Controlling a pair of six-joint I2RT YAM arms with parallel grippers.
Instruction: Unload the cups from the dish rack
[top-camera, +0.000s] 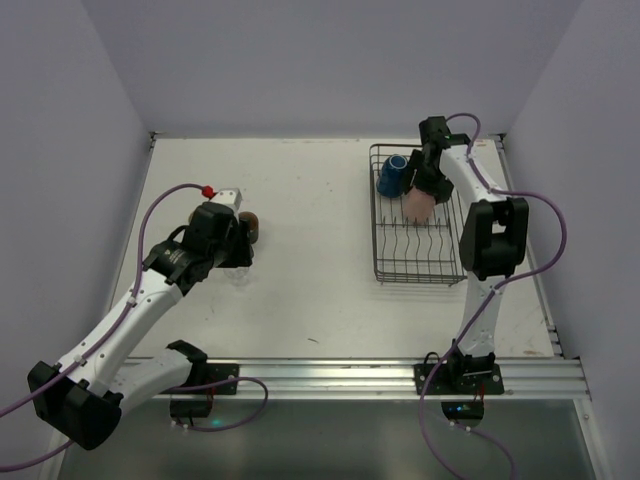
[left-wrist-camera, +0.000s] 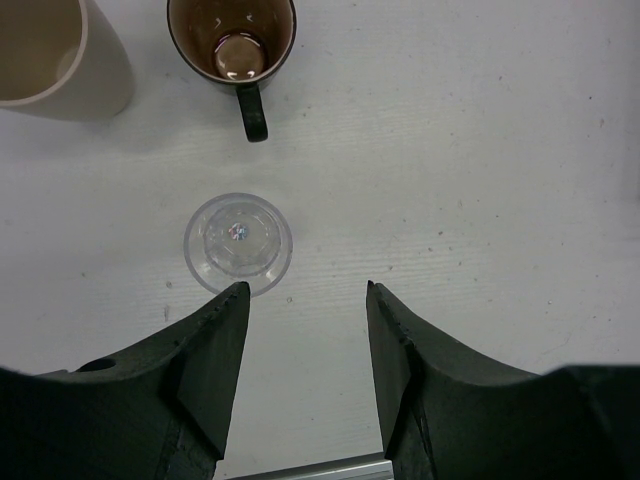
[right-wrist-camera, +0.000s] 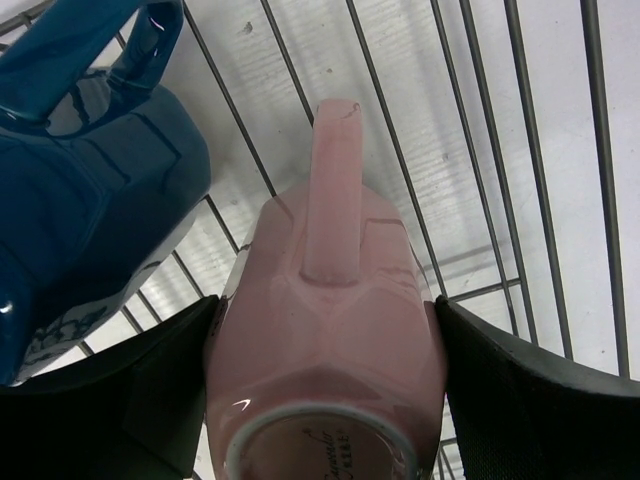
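The dish rack (top-camera: 378, 232) stands at the back right. In it lie the blue mug (top-camera: 392, 176) (right-wrist-camera: 90, 200) and, beside it, the pale pink cup (top-camera: 418, 203) (right-wrist-camera: 330, 300) on its side, handle up. My right gripper (top-camera: 425, 190) (right-wrist-camera: 325, 330) reaches down into the rack, a finger pressed on each side of the pink cup. At the left, my left gripper (top-camera: 238, 245) (left-wrist-camera: 307, 290) hangs open over bare table with nothing between its fingers. Just beyond its left fingertip stands the small clear glass (left-wrist-camera: 238, 243). Farther on stand the dark brown mug (left-wrist-camera: 231, 45) (top-camera: 255, 228) and the cream-beige mug (left-wrist-camera: 60, 55), both upright.
The rack's wire bars (right-wrist-camera: 480, 150) run under and past the pink cup. The blue mug lies close against the right gripper's left finger. White walls close the table at the back and sides. A metal rail (top-camera: 340, 378) runs along the near edge.
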